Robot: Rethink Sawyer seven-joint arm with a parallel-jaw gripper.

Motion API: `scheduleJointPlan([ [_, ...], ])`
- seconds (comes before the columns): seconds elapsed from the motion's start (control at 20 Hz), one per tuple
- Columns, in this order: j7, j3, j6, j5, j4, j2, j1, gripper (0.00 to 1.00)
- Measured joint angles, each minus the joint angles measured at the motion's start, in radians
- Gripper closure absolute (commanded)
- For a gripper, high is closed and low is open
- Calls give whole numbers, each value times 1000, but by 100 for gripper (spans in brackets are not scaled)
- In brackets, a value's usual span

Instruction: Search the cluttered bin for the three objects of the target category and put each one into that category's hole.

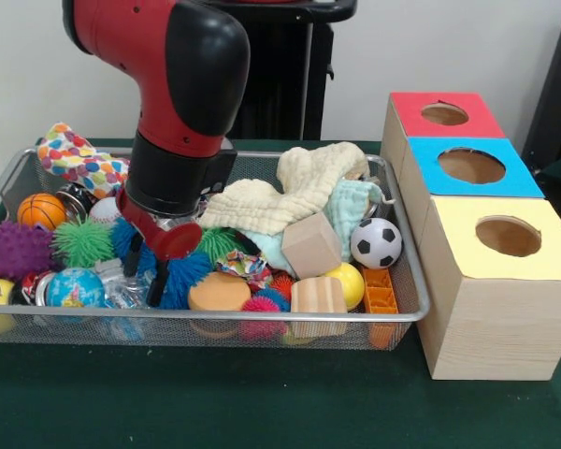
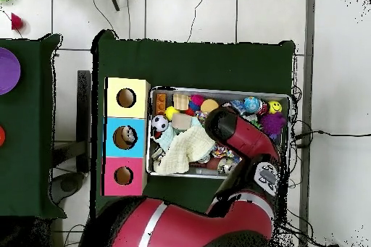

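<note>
A wire mesh bin [image 1: 404, 245] holds a heap of toys. My gripper [image 1: 145, 269] is down in its left half, fingers [image 1: 157, 283] open among blue spiky balls [image 1: 185, 273], with nothing clearly held. Around it lie a green spiky ball [image 1: 82, 241], a globe ball [image 1: 74, 288] and an orange disc [image 1: 219, 292]. Further right are a wooden cube [image 1: 310, 245], a soccer ball [image 1: 375, 242], a yellow ball [image 1: 348, 283] and a cream cloth [image 1: 290, 192]. In the overhead view the arm [image 2: 235, 134] hides the gripper and covers part of the bin [image 2: 217, 90].
Three boxes with round holes stand beside the bin: red [image 1: 444, 113], blue [image 1: 471, 166], yellow [image 1: 508, 236]; overhead shows them as yellow [image 2: 126, 98], blue [image 2: 124, 137], red [image 2: 123, 176]. A basketball [image 1: 41, 210], a purple spiky toy [image 1: 14, 251] and a dotted cloth [image 1: 75, 159] fill the bin's left end.
</note>
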Motion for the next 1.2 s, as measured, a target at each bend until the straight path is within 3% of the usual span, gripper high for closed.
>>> scheduleJointPlan([
  [0.65, 0, 157, -138, -123, 100, -74, -135, 0],
  [1.2, 0, 211, -178, -157, 132, -92, -185, 0],
])
